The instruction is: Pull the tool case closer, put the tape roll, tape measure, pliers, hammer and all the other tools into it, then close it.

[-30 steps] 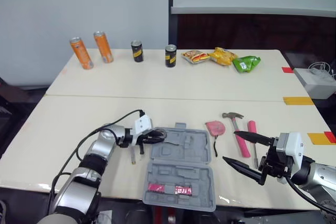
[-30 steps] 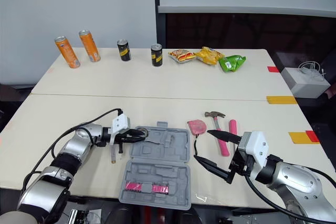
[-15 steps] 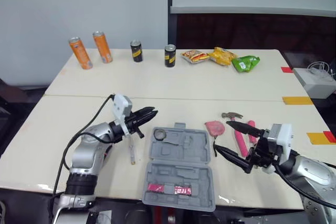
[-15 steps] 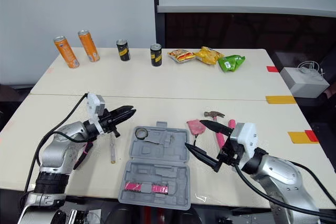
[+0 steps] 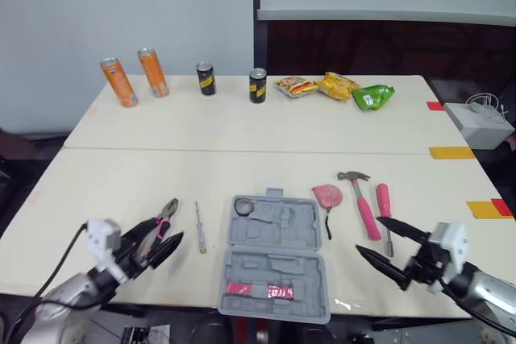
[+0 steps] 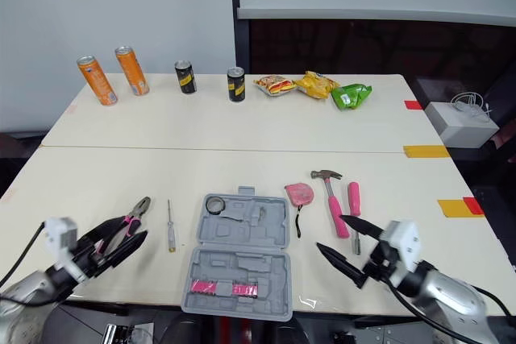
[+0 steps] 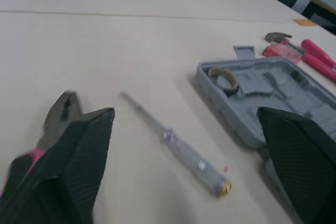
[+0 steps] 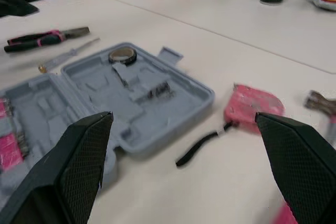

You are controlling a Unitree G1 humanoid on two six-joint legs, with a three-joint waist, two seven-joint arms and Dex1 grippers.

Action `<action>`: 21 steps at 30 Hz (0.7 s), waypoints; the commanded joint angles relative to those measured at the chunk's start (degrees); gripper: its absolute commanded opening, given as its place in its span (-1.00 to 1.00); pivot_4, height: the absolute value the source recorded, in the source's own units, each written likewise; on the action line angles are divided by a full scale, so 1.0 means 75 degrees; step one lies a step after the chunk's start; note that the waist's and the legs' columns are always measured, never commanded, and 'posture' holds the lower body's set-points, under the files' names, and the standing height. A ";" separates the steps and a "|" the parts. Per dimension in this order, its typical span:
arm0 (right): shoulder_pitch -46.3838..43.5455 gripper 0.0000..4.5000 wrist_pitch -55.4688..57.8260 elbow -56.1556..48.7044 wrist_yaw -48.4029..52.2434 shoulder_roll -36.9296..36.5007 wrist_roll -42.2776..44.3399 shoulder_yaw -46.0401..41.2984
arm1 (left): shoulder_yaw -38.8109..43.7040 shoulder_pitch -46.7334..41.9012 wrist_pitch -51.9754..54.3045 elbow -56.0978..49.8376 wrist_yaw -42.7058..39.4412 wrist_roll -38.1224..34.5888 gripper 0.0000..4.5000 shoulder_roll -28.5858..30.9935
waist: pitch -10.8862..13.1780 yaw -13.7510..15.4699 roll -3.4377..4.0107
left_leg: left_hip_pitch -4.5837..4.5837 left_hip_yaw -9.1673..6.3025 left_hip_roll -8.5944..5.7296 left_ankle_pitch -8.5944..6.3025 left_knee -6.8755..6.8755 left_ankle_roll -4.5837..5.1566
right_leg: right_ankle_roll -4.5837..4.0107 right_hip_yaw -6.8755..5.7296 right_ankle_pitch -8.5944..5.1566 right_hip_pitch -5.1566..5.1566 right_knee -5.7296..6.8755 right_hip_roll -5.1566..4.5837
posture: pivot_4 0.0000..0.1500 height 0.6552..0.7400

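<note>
At the near edge of the table both arms have drawn back. The left gripper [image 5: 167, 232] has left the case's far corner and now hangs low, fingers spread and empty. The right gripper [image 5: 368, 235], no longer reaching toward the tape measure, is likewise splayed and holds nothing. Between them the tool case [image 5: 274, 263] lies open. The pink pieces in its near half are too small to identify.

A little farther on, the pliers [image 5: 167, 210] lie beside the left gripper, which covers part of their handles. The screwdriver [image 5: 199, 227] rests between the pliers and the case. The tape roll [image 5: 244, 206] now sits in the far half's corner pocket, so that item looks done.

Beyond the right gripper, the tape measure [image 5: 328, 195], hammer [image 5: 361, 203] and a pink-handled tool [image 5: 384, 199] are still unpacked on the table. Cans [image 5: 257, 85] and snack bags [image 5: 339, 84] stand far back.
</note>
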 commanded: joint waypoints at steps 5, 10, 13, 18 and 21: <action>0.0644 1.00 -0.0836 0.1396 0.0789 -0.0154 0.0196 -0.1223 | 0.1134 0.1774 -0.0822 -0.0157 -0.0327 -0.0258 1.00 -0.0059 | 0.0025 0.0006 -0.0027 | 0.0107 0.0026 -0.0011 -0.0001 -0.0097 -0.0004 | 0.0046 0.0014 -0.0025 0.0084 -0.0076 -0.0001 | 1.00 1.00; 0.0832 1.00 -0.1209 0.2096 0.1050 -0.0115 0.0103 -0.1414 | 0.1171 0.2240 -0.1352 0.0298 -0.0379 -0.0065 1.00 -0.0254 | 0.0025 0.0009 -0.0025 | 0.0110 0.0028 -0.0014 -0.0001 -0.0113 -0.0002 | 0.0028 0.0017 -0.0015 0.0084 -0.0085 -0.0001 | 1.00 1.00; 0.0941 1.00 -0.1340 0.2370 0.1137 -0.0095 0.0096 -0.1443 | 0.1134 0.2274 -0.1473 0.0356 -0.0297 -0.0088 1.00 -0.0346 | 0.0025 0.0010 -0.0025 | 0.0114 0.0028 -0.0015 -0.0001 -0.0129 -0.0002 | 0.0029 0.0016 -0.0015 0.0084 -0.0091 -0.0001 | 1.00 1.00; 0.1066 1.00 -0.1342 0.2009 0.0915 0.0035 0.0026 -0.1224 | 0.1009 0.2251 -0.1454 -0.0019 -0.0210 -0.0230 1.00 -0.0429 | 0.0026 0.0005 -0.0025 | 0.0131 0.0032 -0.0015 0.0000 -0.0136 -0.0002 | 0.0030 0.0019 -0.0016 0.0093 -0.0091 -0.0001 | 1.00 1.00; 0.0937 1.00 -0.0828 0.1105 -0.0013 0.0215 -0.0218 -0.0875 | 0.0806 0.1994 -0.1269 -0.0579 -0.0255 -0.0398 1.00 -0.0247 | 0.0035 0.0010 -0.0031 | 0.0169 0.0036 -0.0015 -0.0001 -0.0143 -0.0003 | 0.0033 0.0023 -0.0018 0.0124 -0.0092 -0.0001 | 1.00 1.00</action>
